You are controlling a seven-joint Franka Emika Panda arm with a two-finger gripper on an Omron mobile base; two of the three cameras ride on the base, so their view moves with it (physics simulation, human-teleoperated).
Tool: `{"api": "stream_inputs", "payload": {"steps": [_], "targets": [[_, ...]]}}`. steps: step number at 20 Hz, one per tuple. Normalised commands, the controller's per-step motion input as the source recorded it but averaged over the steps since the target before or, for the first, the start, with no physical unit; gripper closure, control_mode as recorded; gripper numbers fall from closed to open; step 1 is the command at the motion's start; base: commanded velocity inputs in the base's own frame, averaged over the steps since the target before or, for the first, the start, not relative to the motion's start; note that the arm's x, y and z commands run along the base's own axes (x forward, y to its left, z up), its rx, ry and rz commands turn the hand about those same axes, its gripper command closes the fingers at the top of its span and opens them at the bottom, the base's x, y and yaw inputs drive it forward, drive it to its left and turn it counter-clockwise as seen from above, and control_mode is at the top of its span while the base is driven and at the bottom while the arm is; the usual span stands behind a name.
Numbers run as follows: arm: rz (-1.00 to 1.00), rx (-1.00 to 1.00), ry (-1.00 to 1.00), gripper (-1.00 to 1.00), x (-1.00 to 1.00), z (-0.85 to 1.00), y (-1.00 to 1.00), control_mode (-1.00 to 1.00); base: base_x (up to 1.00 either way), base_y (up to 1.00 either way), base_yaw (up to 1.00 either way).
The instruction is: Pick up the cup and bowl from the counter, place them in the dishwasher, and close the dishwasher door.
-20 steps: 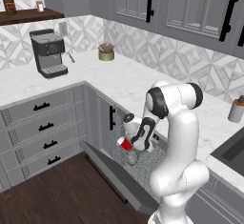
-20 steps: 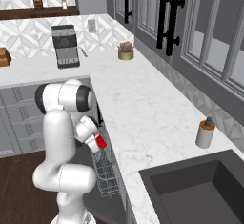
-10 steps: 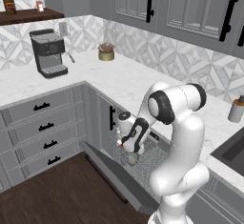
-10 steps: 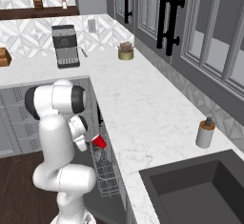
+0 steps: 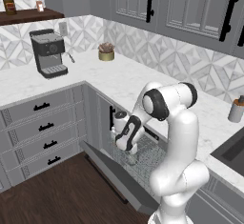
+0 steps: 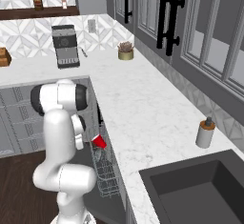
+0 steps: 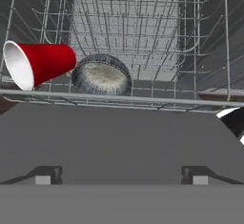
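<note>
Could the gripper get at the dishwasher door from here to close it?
Probably yes. The gripper is open and holds nothing; the cup and bowl lie in the wire rack. The dishwasher door hangs open just below the arm, with nothing on it.

Wire rack [image 7: 143,99] holds cup [image 7: 40,63], bowl [image 7: 101,75]
</note>
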Motion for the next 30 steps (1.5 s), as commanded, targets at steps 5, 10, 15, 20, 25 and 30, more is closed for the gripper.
{"api": "stream_inputs", "payload": {"steps": [5,10,15,20,25,30], "targets": [[0.00,0.00,0.02,-1.00,0.39,-0.55,0.31,-1.00,0.00,0.00,0.00],[0.00,-0.02,0.01,-1.00,0.36,-0.60,0.20,-1.00,0.00,0.00,0.00],[0.00,-0.03,0.00,-1.00,0.29,-0.53,0.01,-1.00,0.00,0.00,0.00],[0.00,-0.04,0.00,-1.00,0.31,-0.51,0.00,-1.00,0.00,0.00,0.00],[0.00,-0.02,0.00,-1.00,0.34,-0.44,-0.26,-1.00,0.00,0.00,0.00],[0.00,0.00,0.00,-1.00,0.46,-0.42,-0.65,-1.00,0.00,0.00,0.00]]}}
